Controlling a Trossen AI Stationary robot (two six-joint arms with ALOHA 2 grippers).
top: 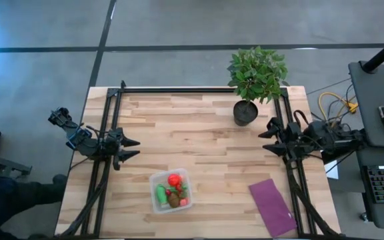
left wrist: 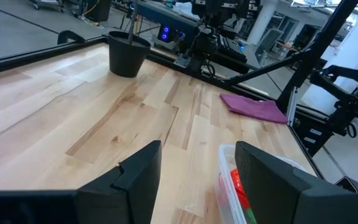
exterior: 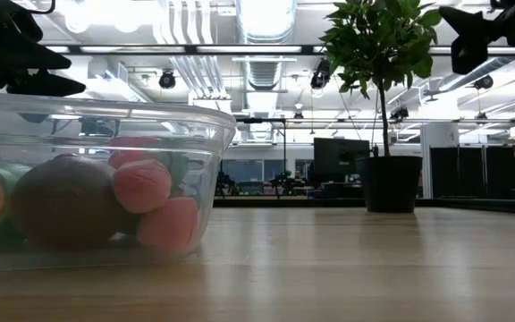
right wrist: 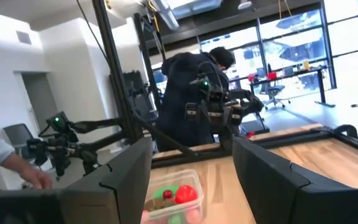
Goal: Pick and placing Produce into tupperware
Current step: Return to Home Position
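Observation:
The clear tupperware (top: 171, 190) stands near the table's near edge, left of centre. Inside it lie a red ball (top: 174, 179), a green piece (top: 161, 194), a brown oval (top: 173, 199) and small pink bits. The low view shows the box (exterior: 97, 179) close up, with the brown oval (exterior: 65, 201) and pink bits (exterior: 155, 204) resting on its floor. My left gripper (top: 135, 148) hangs open above the table's left edge, clear of the box. My right gripper (top: 265, 140) hangs open at the right edge. Both touch nothing.
A potted leafy plant (top: 255, 80) stands at the far right of the table. A flat purple cloth (top: 272, 208) lies at the near right corner. Black frame rails run along the far, left and right edges. People show beyond the table in the right wrist view.

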